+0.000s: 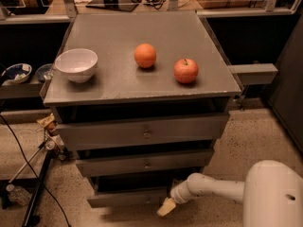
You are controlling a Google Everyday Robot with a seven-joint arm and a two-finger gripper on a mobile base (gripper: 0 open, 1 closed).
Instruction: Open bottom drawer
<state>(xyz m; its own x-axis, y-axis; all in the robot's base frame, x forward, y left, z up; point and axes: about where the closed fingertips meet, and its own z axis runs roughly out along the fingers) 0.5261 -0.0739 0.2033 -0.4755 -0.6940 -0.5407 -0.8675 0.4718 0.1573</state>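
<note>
From my seat I see the gripper [166, 206] low at the foot of the cabinet, its yellowish tip angled down toward the speckled floor [265, 136], just off the right end of the bottom drawer [125, 198]; whether it is spread or closed I cannot tell. The white arm [213, 188] reaches in from the lower right. The bottom drawer front sits lowest in the stack, under the middle drawer [118, 164] and the top drawer [104, 134]. On the cabinet top [142, 27] stand a white bowl [76, 64], an orange [145, 56] and an apple [186, 70], all apart.
</note>
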